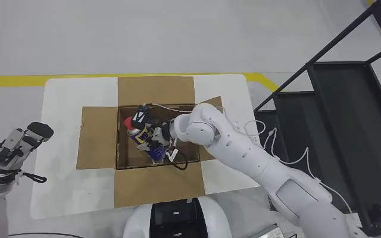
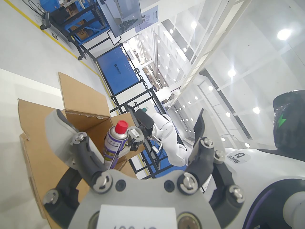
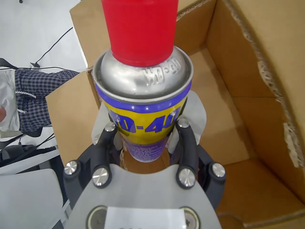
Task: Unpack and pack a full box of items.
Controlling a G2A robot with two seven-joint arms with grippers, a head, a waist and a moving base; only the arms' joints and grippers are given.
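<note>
while i'm pinching the spray can (image 3: 143, 77) in my right gripper (image 3: 147, 129), its two fingers (image 3: 195, 110) are pressing on either side of the blue and yellow body, well below the silver shoulder and the red cap (image 3: 139, 22). the can is sitting over the open box (image 3: 238, 60), with brown cardboard walls around it and the box floor showing underneath. from the left wrist view, the cap is poking up above the box rim and the lower body is hiding behind the near wall.

looking down from the top view, the box is standing in the middle of the white table (image 1: 65, 119), all four flaps (image 1: 156, 90) lying folded out flat on the surface.

my left gripper (image 2: 128, 122) is hanging off the table's left edge, well apart from the box, its fingers (image 2: 59, 125) spread wide and holding nothing.

around us, the pale grey floor (image 1: 178, 35) is running out beyond the table, a yellow line (image 1: 59, 79) is crossing it just past the far edge, and black metal stairs (image 1: 339, 89) are rising on the right. further off, blue racks (image 2: 114, 67) are lining the hall and round ceiling lights (image 2: 284, 34) are glowing overhead.
</note>
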